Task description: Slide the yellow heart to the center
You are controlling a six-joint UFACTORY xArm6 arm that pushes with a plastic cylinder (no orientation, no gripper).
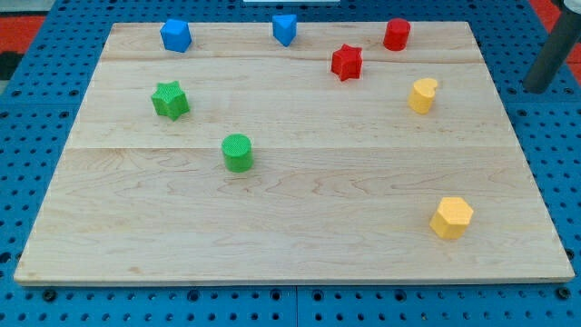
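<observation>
Pale wood-grain tabletop carrying smooth plastic blocks. The yellow heart sits toward the view's upper right, below the red cylinder and right of the red star; its pointing direction is unclear. My tip is at the view's upper right, just off the tabletop's right edge, and any pincer is out of view; its state cannot be told.

Pale wooden board carries eight blocks. Along view's top: blue cube at left, blue block of unclear shape mid-top, red cylinder at right. Red star just below, between the last two. Yellow heart right of centre. Green star at left, green cylinder below it, nearer middle. Yellow hexagon near view's bottom right, well apart from others
</observation>
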